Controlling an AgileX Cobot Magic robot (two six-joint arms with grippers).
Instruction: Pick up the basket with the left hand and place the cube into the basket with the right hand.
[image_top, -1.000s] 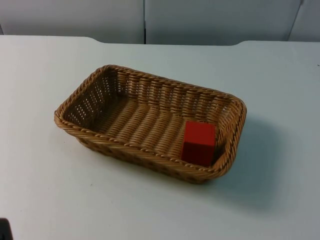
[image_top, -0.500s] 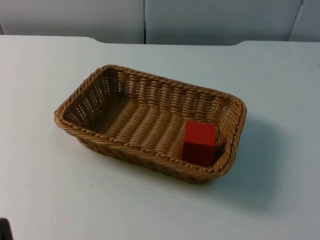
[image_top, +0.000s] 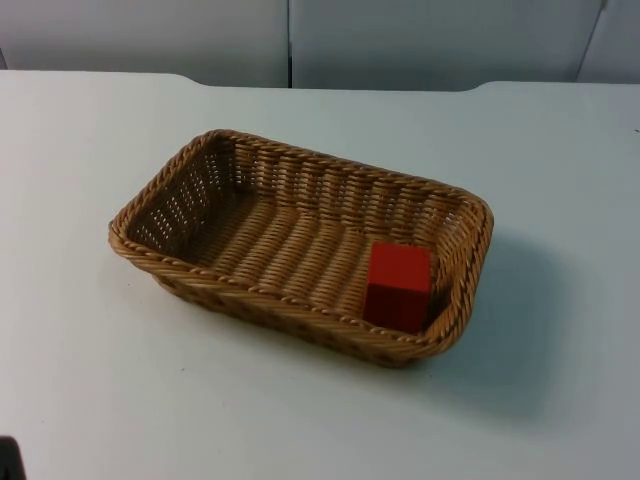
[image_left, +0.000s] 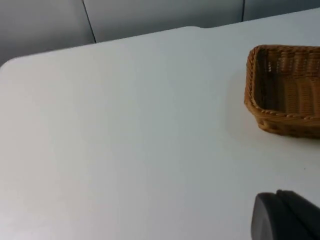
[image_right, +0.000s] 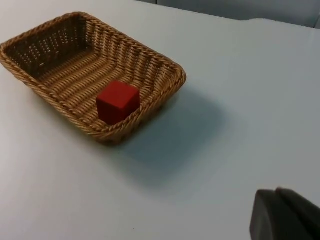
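A woven brown basket (image_top: 180, 262) rests on the white table, near its middle. A red cube (image_top: 399, 285) stands inside the basket, against its right end wall. The right wrist view shows the same basket (image_right: 60, 107) with the cube (image_right: 118, 101) in it, well away from my right gripper (image_right: 285, 215), which waits drawn back and holds nothing that I can see. My left gripper (image_left: 287, 217) also waits off to the side, apart from the basket's left end (image_left: 260, 107). Neither gripper touches the basket.
Bare white table top (image_top: 560, 180) lies all around the basket. The grey partition wall (image_top: 290, 40) closes off the far edge. A small dark object (image_top: 8, 458) shows at the near left edge of the top view.
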